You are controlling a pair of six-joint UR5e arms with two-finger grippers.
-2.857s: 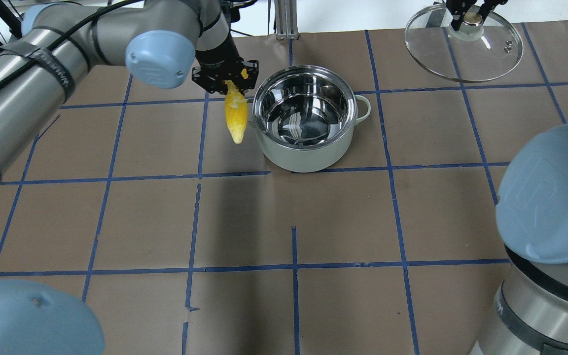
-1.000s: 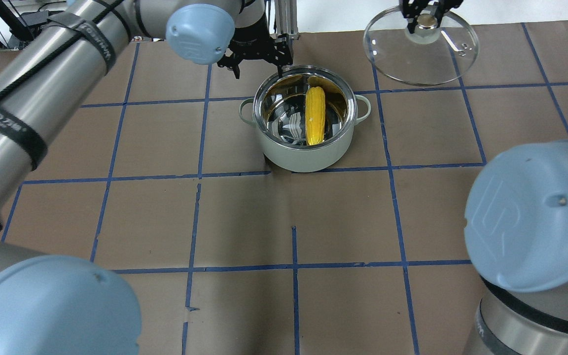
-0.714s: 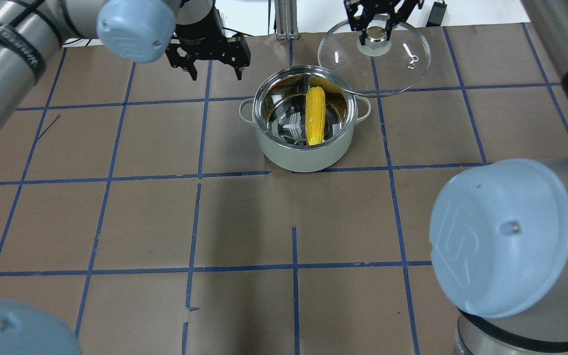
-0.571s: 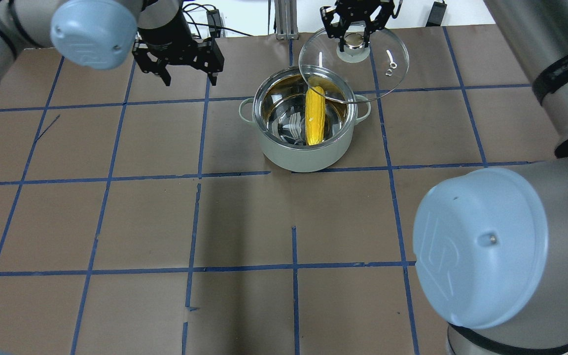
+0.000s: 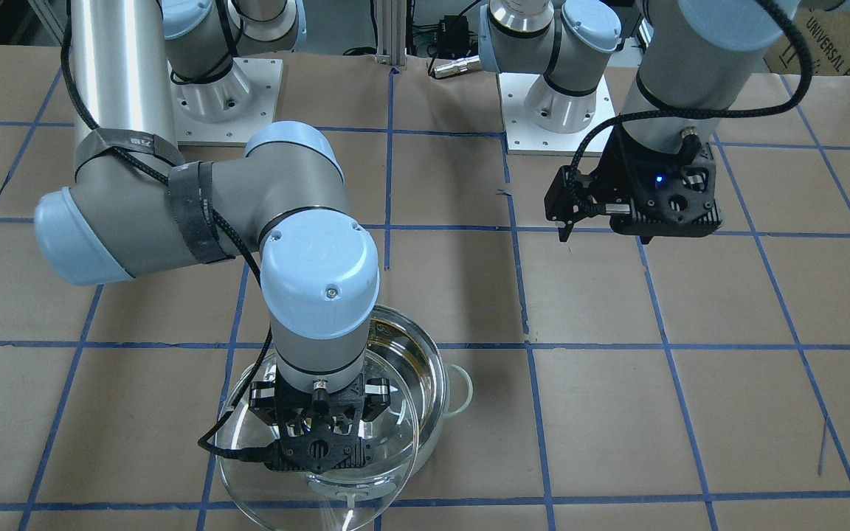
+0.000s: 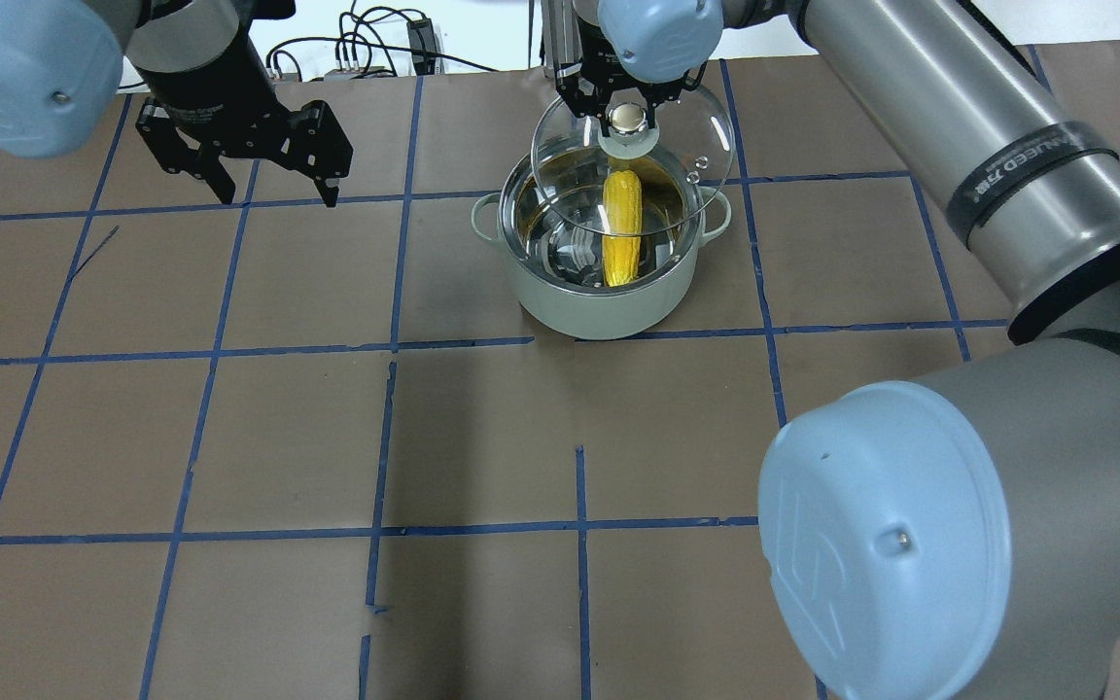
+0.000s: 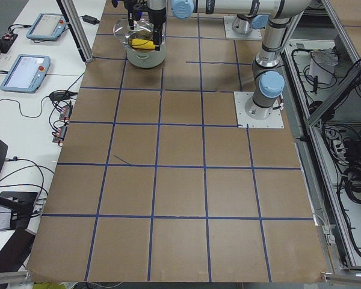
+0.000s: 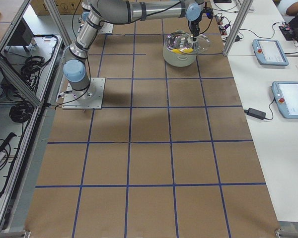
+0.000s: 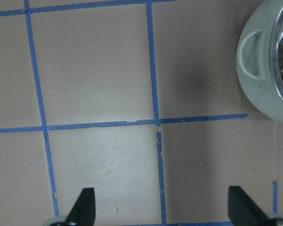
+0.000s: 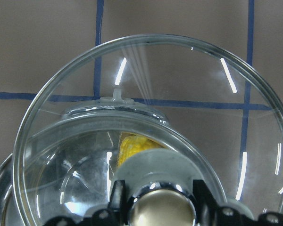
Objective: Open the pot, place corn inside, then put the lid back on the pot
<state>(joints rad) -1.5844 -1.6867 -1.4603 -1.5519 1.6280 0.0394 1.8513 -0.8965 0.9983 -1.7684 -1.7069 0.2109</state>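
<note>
Overhead exterior, lid [image 6: 662, 156]: a second ago it hung off beyond the pot's far right. Now it has swung in over most of the opening, but it sits a little toward the far rim and is not seated.
Right end effector [image 6: 628, 115]: its fingers are clamped on the lid's knob [image 10: 161, 207], carrying the lid above the pot.
Corn [image 6: 621, 228]: earlier it dangled from the other arm beside the pot. Now it lies lengthwise on the steel bottom, seen through the glass.
Left end effector [image 6: 278, 190]: its fingers are spread wide with nothing between them. It has drawn well away to the left, over bare worktop [image 6: 482, 437].
Pot [image 6: 599, 306]: it hasn't budged on its square, and one loop handle shows at the edge of the left wrist view.
Meaning for the task: opening and loading look finished to me. What's left is to centre the lid, lower it onto the rim and let go. If it comes down off-centre, an edge could catch on the rim.
</note>
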